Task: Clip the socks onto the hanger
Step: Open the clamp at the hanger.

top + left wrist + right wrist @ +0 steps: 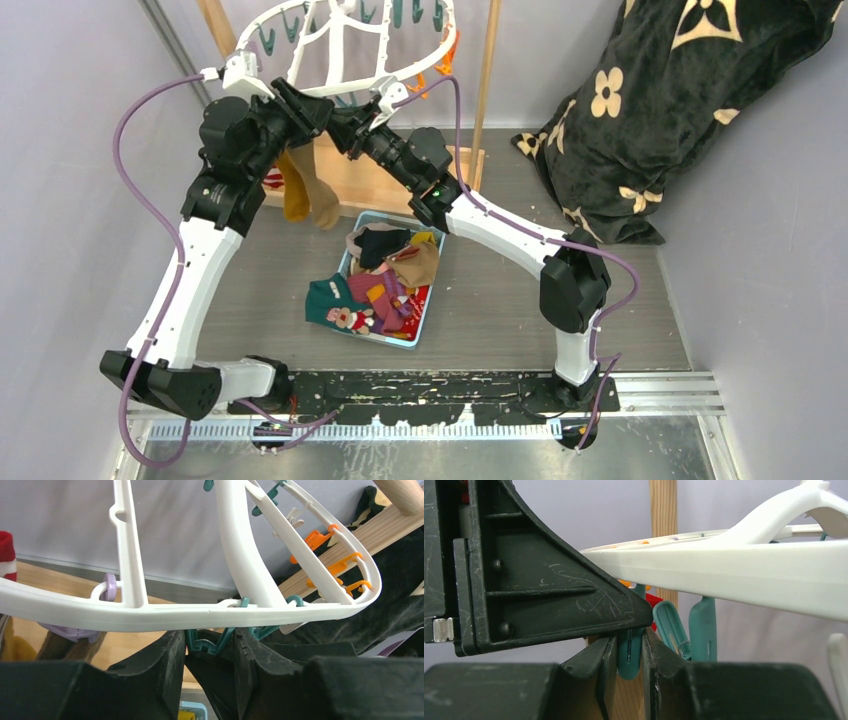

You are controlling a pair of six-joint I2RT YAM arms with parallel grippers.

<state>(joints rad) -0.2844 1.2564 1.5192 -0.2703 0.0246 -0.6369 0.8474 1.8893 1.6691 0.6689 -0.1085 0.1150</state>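
Two grippers up top. Where exactly? — spotter

Both under the near rim of the hanger (150,615), nose to nose. My left gripper (210,637) sits on the left, my right gripper (629,640) on the right, tips almost meeting. — me

Jaws? — spotter

Left: narrow, pads closing on a teal clip (202,645) from both sides, just below the rim. Right: narrow too, pinched on a teal clip (629,660) that hangs under the rim. Cannot tell whether that is one clip or two neighbours. — me

Socks? — spotter

Mustard sock (296,190) and tan sock (325,207) hang side by side below the rim, under my left wrist. The tan one hangs beneath a lilac clip (75,632). Red-and-white striped sock (5,555) is further left, mostly out of frame. Others lie heaped in a blue tray (428,310) on the table (500,300), between my arms. One teal sock (330,300) spills over the tray's left edge. — me

Surroundings? — spotter

Orange clips (320,537) dangle at the rim's far right end. Wooden stand (664,530) is upright behind the hanger. Black flowered blanket (650,110) is at the back right, well apart. — me
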